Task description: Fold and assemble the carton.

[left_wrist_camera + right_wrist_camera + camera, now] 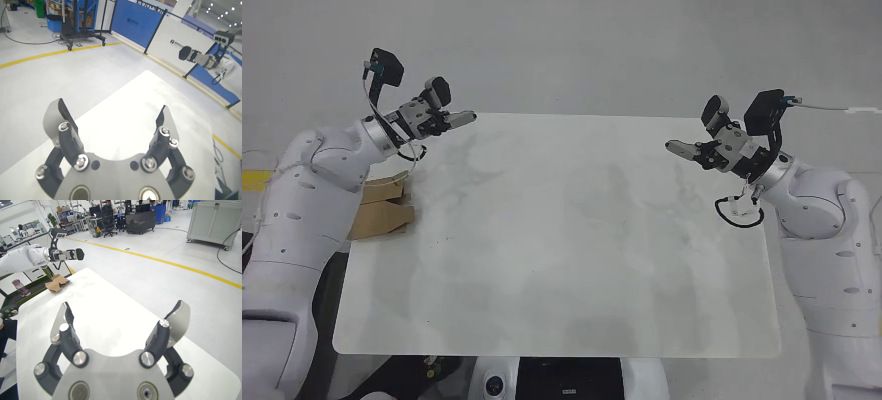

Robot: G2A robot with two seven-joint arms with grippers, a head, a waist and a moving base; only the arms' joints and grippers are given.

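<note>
A flat brown carton [382, 205] lies at the white table's [572, 250] left edge, partly beyond it and partly hidden under the left arm. In the right wrist view the carton [56, 284] shows with its flaps loosely raised. My left gripper [454, 105] hangs open and holding nothing over the table's far left corner, beyond the carton. Its fingers [62, 113] spread wide above bare tabletop. My right gripper [694, 125] is open too, near the far right corner, far from the carton. Nothing lies between its fingers [66, 313].
A pink bottle [20, 288] stands on a dark side tray [36, 288] beside the table, near the carton. The left gripper [75, 255] shows far off above the carton. The right gripper [186, 53] shows far off across the table [132, 91].
</note>
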